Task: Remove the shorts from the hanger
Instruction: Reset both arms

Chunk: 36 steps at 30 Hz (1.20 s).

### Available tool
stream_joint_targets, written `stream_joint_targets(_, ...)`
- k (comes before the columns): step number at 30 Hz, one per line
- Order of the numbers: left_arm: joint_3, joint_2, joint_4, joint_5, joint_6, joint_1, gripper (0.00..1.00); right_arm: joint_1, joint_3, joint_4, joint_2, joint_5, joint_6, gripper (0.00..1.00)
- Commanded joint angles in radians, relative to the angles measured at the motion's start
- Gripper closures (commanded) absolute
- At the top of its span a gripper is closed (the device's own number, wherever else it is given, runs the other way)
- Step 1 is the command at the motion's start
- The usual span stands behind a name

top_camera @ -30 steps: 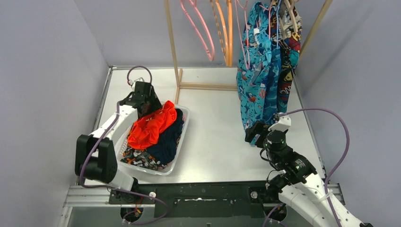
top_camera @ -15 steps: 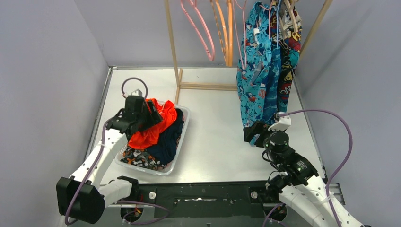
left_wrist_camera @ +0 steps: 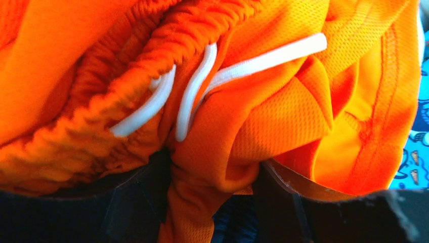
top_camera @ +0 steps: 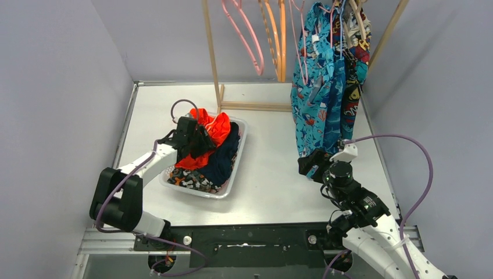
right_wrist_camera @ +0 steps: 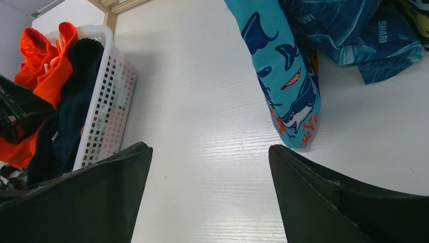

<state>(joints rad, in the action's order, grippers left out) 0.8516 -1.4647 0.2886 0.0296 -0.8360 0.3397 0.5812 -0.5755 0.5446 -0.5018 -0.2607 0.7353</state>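
Hangers (top_camera: 282,40), hooks beyond upper edge

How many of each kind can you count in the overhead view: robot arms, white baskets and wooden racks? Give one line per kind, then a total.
Robot arms: 2, the left arm and the right arm
White basket: 1
Wooden rack: 1
Total: 4

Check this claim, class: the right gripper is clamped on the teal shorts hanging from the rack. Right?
No. The right gripper is open, holding nothing, as the right wrist view shows; the teal shorts do hang from the rack.
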Motion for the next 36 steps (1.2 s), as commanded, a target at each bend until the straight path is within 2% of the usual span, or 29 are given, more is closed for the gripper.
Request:
stream_joint_targets(1,-0.037,-0.004,0.008,-0.028,-0.026,0.016,0.44,-0.006,-0.042,-0.001,0.005,0.005,0.006,0.11)
stream_joint_targets(7,-0.038,0.224,0.058,-0.118,0.056,0.019,0.37,-0.006,-0.094,-0.021,-0.023,0.019,-0.076,0.11)
stream_joint_targets(8,-0.033,0.266,0.075,-0.133,0.072,0.018,0.26,-0.006,-0.112,-0.023,-0.027,0.010,-0.098,0.11)
stream_joint_targets(14,0.050,0.456,0.168,-0.274,0.142,0.012,0.22,-0.006,-0.185,-0.115,-0.035,-0.029,-0.278,0.08)
stream_joint_targets(18,0.153,0.494,0.221,-0.374,0.196,0.011,0.19,-0.007,-0.282,-0.124,-0.070,-0.084,-0.375,0.07)
stream_joint_targets(22,0.286,0.474,0.279,-0.488,0.263,0.013,0.18,-0.007,-0.414,-0.099,-0.130,-0.249,-0.474,0.05)
stream_joint_targets(25,0.381,0.462,0.297,-0.551,0.321,0.013,0.18,-0.008,-0.535,-0.040,-0.233,-0.424,-0.536,0.01)
stream_joint_targets(28,0.434,0.466,0.294,-0.586,0.360,0.013,0.18,-0.052,-0.654,0.038,-0.352,-0.473,-0.561,0.01)
stream_joint_targets(29,0.442,0.470,0.294,-0.590,0.368,0.014,0.18,-0.088,-0.683,0.052,-0.375,-0.448,-0.555,0.02)
stream_joint_targets(34,0.437,0.501,0.323,-0.587,0.390,0.015,0.18,-0.342,-0.727,0.021,-0.370,-0.127,-0.505,0.02)
stream_joint_targets(36,0.406,0.525,0.313,-0.587,0.388,0.015,0.18,-0.393,-0.738,0.029,-0.370,-0.074,-0.498,0.02)
